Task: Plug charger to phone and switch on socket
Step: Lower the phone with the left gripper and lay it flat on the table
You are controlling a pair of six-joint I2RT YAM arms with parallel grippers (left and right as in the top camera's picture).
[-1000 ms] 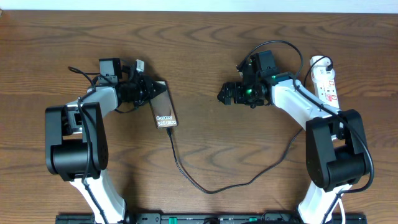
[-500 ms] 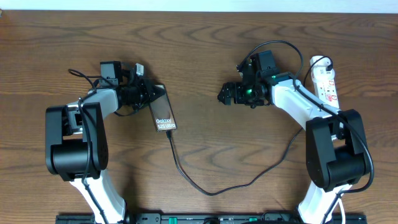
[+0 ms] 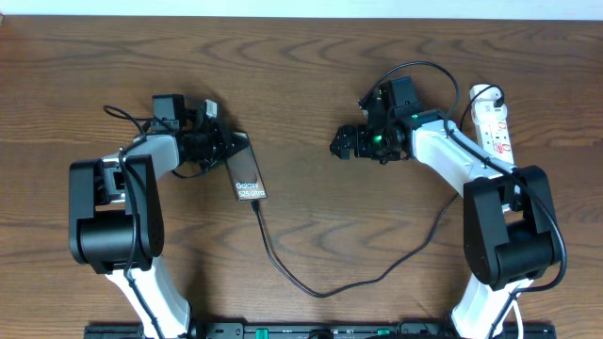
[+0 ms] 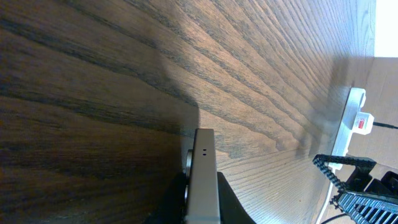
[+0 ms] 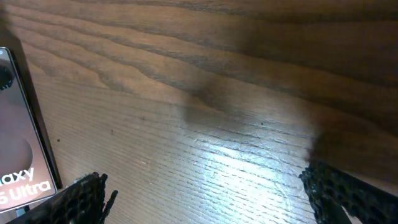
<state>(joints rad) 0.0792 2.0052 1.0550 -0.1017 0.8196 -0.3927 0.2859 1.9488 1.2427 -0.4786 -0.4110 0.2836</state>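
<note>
Left jaws pinch the phone [image 3: 247, 179] by its top end; right jaws stand wide, empty. Tugging the phone could pull the charger [image 3: 325, 294] out.

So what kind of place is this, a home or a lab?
Likely a robotics lab test bench: a left arm and right arm mounted at a plain wooden table, with a phone, charger cable and white power strip laid out.

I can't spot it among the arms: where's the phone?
Overhead, the phone is left of the table's centre, its far end pinched in the left gripper, the charger cable meeting its near end.
</note>
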